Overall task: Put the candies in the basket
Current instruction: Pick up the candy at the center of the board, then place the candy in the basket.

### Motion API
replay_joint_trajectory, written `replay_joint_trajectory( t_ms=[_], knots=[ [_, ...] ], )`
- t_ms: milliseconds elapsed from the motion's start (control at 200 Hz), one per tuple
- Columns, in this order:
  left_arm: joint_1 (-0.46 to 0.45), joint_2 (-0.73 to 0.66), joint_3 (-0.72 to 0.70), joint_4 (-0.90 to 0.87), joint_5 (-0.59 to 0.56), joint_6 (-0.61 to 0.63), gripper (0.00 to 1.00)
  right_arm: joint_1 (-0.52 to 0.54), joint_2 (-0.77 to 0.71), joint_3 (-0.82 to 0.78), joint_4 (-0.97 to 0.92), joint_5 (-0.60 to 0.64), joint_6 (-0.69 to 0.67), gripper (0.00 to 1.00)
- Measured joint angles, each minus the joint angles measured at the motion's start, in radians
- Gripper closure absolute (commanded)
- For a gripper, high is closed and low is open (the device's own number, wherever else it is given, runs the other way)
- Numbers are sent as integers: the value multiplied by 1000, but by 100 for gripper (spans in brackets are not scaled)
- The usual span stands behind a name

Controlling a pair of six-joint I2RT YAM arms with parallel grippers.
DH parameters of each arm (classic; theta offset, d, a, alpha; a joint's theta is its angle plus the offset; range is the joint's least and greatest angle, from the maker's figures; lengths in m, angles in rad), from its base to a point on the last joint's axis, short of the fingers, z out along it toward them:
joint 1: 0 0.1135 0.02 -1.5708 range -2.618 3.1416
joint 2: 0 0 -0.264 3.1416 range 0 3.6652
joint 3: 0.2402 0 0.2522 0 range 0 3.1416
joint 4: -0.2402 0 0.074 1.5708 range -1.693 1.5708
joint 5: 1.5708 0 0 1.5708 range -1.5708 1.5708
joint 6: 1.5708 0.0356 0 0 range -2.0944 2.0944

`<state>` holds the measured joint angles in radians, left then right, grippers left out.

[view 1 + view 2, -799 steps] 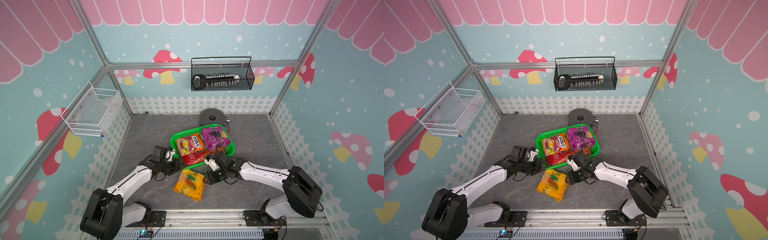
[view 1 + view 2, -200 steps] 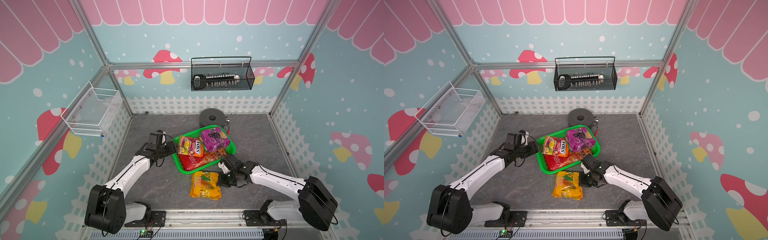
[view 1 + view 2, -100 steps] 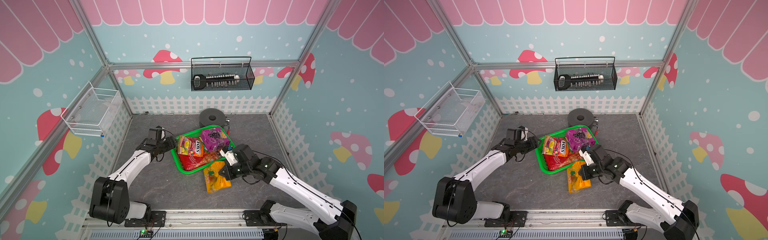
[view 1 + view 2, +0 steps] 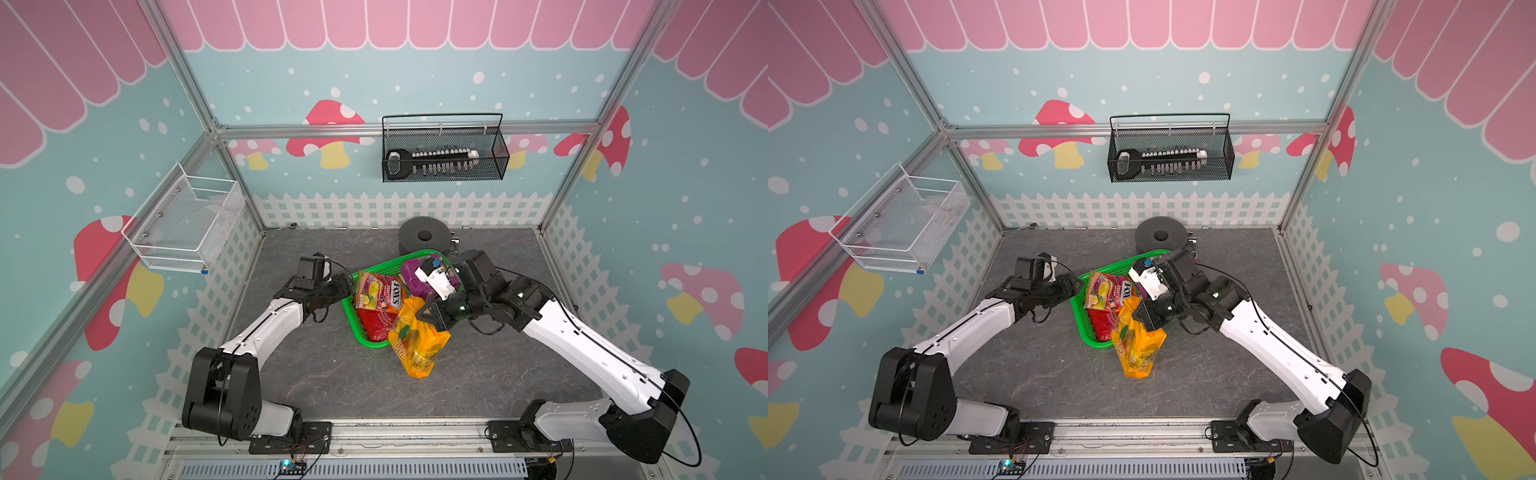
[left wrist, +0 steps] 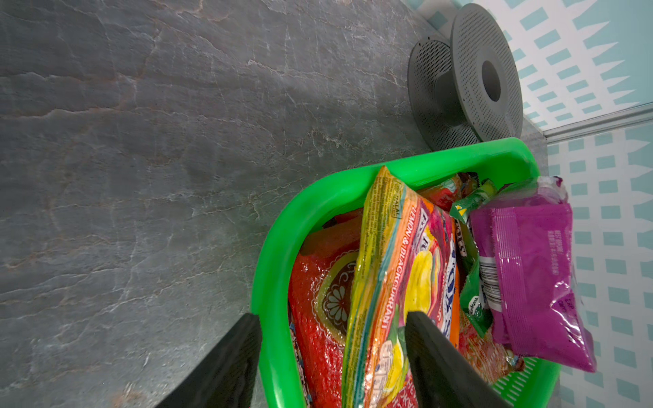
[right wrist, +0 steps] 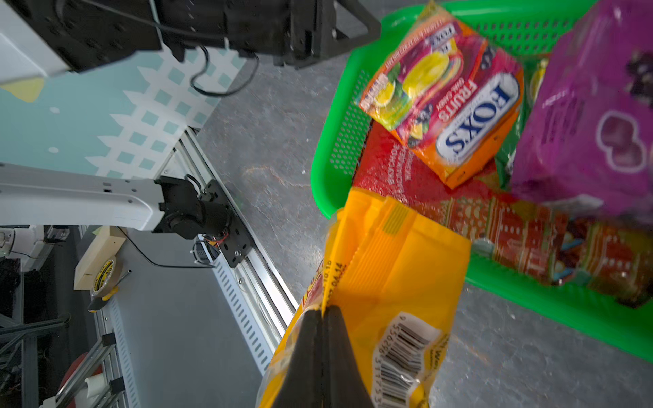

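The right jaws are pressed together on the crimped top seam of the yellow-orange bag [image 6: 399, 254], a glossy, crinkled plastic pouch with a barcode panel; the bag hangs slack from that pinch, its upper part over the near corner of the basket [image 4: 372, 344] and its lower part over the bare desk [image 4: 332, 374] outside the rim, as both top views show; whether its bottom end touches the desk cannot be told. The left jaws stand spread wide, straddling the basket's far-left rim: one black finger is outside the wall, and the other is inside, over the FOX'S bag [image 5: 399, 268]. They clamp nothing that can be made out. The basket is bright green moulded plastic with a smooth rounded rim and perforated walls; in it lie shiny soft bags: the FOX'S bag on top, a purple bag [image 5: 530, 265] beside it, and a red bag [image 6: 388, 169] beneath. Behind the basket stands a dark grey spool [image 5: 470, 77] with dotted flanges; the desk is grey, veined like stone.
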<state>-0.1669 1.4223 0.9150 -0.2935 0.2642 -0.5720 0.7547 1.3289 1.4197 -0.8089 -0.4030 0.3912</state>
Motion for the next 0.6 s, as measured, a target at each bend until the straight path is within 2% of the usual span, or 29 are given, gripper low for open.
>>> replay_joint_trajectory(
  t_ms=[245, 600],
  knots=[
    [24, 0, 0, 8, 1, -1, 31, 0, 193, 274, 45, 18, -52, 100],
    [55, -1, -32, 45, 8, -23, 31, 0, 495, 537, 119, 90, -22, 100]
  ],
)
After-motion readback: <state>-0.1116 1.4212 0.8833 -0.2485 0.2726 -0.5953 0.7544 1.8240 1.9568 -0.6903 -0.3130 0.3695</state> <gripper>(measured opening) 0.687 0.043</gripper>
